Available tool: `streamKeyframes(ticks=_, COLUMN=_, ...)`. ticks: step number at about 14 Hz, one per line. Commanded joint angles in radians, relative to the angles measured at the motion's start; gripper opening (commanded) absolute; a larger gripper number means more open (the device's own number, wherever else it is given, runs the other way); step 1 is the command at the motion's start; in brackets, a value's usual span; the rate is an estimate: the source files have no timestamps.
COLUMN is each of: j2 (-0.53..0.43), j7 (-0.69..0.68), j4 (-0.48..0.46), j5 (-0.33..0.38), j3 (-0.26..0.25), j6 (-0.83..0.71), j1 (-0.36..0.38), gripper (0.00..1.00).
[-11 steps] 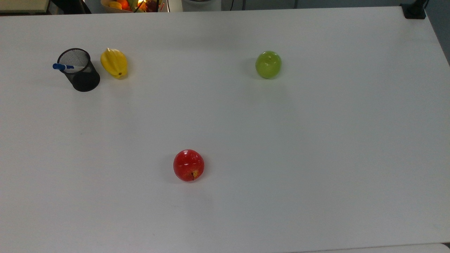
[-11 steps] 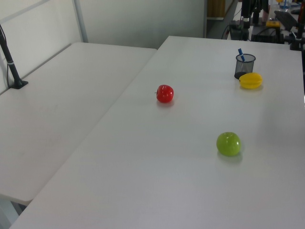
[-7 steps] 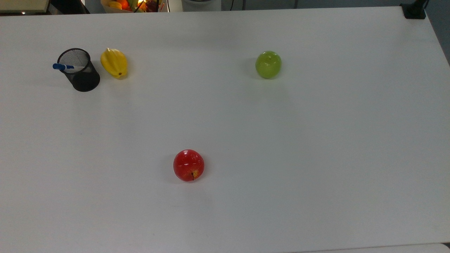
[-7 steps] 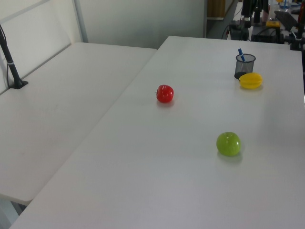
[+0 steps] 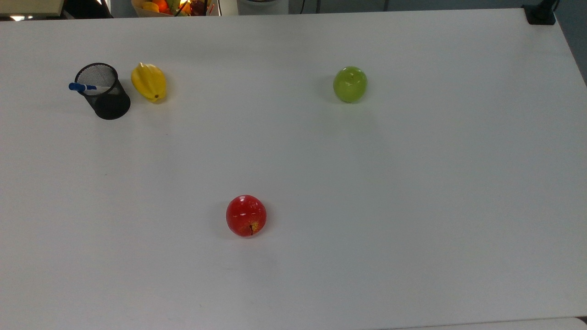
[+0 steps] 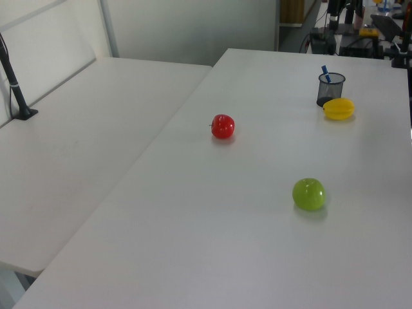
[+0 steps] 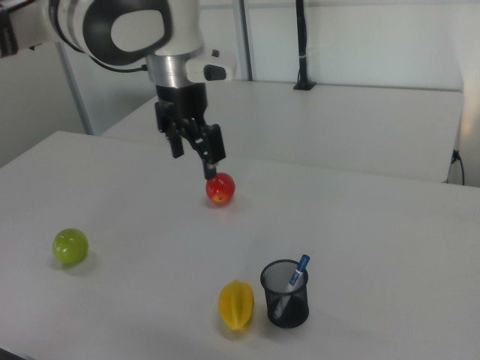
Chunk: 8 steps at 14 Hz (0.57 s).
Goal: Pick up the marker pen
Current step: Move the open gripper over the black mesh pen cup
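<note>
We find the marker pen [image 5: 83,86] standing tilted in the black mesh cup [image 5: 103,91], its blue cap poking over the rim toward nine o'clock in the top view. A yellow starfruit [image 5: 148,82] lies just beside the cup at three o'clock. In the right view our jaws [image 7: 193,151] hang released above the white bench [image 5: 412,183], holding nothing, well apart from the cup, with a red apple [image 7: 220,187] behind them and a green apple [image 7: 70,246] toward eight o'clock.
</note>
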Motion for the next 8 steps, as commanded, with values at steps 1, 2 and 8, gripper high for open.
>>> streamKeyframes(ticks=1, j2=0.051, j7=-0.017, j4=0.003, j5=-0.009, j3=-0.03, j6=0.114, j1=-0.024, gripper=1.0)
streamKeyframes(ticks=2, j2=0.074, j7=-0.017, j4=0.008, j5=-0.009, j3=-0.031, j6=0.131, j1=-0.036, gripper=1.0)
streamKeyframes(ticks=8, j2=0.197, j7=-0.017, j4=0.026, j5=-0.009, j3=-0.031, j6=0.256, j1=-0.093, gripper=1.0)
